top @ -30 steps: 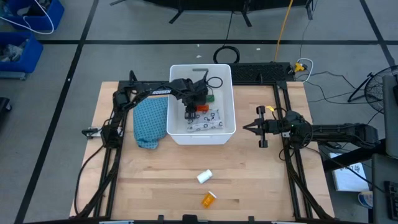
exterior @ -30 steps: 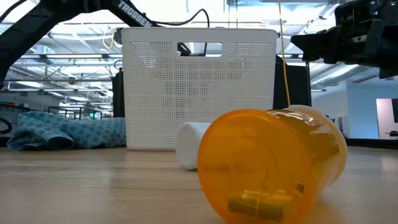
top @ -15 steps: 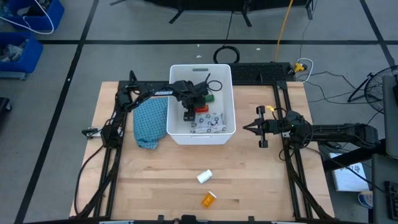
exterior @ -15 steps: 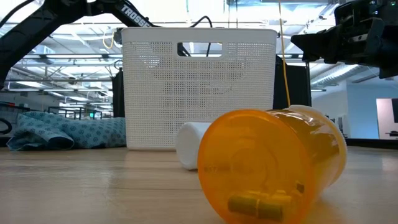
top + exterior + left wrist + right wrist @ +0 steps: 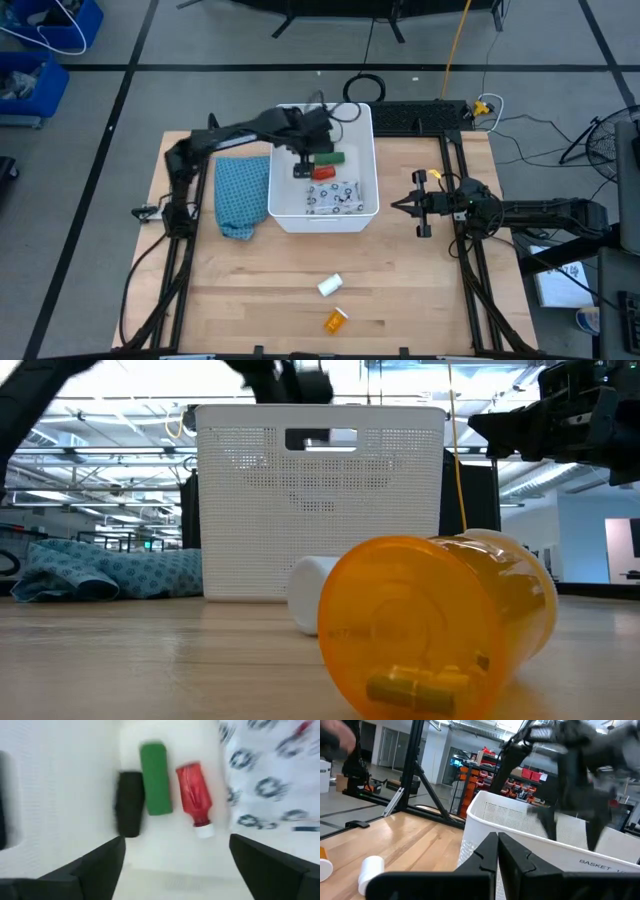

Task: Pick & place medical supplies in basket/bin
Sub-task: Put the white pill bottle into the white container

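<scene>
The white bin (image 5: 285, 215) stands mid-table. On its floor lie a black oblong (image 5: 130, 804), a green oblong (image 5: 156, 779), a red tube (image 5: 194, 791) and a white dotted packet (image 5: 270, 775). My left gripper (image 5: 305, 148) hangs open above them with nothing between its fingers (image 5: 95, 865). Nearer the front edge, a white bottle (image 5: 329, 284) and an orange vial (image 5: 336, 320) lie on their sides on the table. My right gripper (image 5: 398, 205) waits shut to the right of the bin, pointing at it.
A teal patterned cloth (image 5: 240, 195) lies bunched against the bin's left wall. A black keyboard (image 5: 420, 118) sits at the far right edge. Bare wood stretches across the front of the table around the bottle and vial.
My left gripper has opened and gone up out of the bin, drifting a little toward the far edge. The red tube and black oblong it hovered over stay lying on the bin floor.
</scene>
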`<state>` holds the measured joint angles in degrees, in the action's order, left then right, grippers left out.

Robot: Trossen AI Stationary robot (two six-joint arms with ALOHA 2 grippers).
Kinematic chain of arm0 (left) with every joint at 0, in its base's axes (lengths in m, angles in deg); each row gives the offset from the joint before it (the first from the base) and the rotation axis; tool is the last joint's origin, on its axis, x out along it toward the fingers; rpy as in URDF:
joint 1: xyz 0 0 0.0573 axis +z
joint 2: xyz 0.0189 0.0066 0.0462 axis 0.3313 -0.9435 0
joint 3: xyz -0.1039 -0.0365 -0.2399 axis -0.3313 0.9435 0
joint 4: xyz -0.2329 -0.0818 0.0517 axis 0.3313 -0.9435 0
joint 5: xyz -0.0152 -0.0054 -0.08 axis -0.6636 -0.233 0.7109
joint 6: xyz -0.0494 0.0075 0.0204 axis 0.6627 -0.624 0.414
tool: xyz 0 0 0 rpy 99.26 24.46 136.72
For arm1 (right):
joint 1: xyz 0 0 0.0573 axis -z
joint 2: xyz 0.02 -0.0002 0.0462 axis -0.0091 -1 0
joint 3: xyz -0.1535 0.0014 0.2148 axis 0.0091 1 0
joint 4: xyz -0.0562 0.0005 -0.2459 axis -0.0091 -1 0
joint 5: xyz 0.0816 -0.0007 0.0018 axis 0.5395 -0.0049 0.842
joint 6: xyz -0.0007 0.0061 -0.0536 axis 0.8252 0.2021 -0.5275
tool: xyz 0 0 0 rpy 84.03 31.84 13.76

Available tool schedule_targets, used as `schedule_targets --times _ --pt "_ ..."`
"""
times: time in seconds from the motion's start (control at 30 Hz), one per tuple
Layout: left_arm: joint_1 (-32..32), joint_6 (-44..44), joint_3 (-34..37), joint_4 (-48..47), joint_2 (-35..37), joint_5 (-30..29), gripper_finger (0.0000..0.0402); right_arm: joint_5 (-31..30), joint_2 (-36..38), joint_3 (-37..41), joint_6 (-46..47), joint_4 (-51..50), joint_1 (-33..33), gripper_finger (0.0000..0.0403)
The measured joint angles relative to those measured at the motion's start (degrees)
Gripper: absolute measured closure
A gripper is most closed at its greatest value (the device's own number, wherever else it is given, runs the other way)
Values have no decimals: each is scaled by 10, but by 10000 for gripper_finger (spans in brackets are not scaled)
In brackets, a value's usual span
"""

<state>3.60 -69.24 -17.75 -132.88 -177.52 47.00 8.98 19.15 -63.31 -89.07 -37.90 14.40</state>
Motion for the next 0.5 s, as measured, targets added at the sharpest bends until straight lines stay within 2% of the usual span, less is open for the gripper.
schedule_targets --times 0.13,0.23,0.4,0.43,0.5 --pt "-20 29 1 -50 85 -20 107 0 0 0 0 10 0 399" --pt "-36 58 40 -79 161 -14 189 0 0 0 0 15 0 399" --pt "-53 85 178 -50 306 79 353 0 0 0 14 13 0 399" --pt "-55 89 216 -28 339 102 377 0 0 0 15 13 0 399" --pt "-56 97 299 33 405 146 388 0 0 0 15 13 0 399"
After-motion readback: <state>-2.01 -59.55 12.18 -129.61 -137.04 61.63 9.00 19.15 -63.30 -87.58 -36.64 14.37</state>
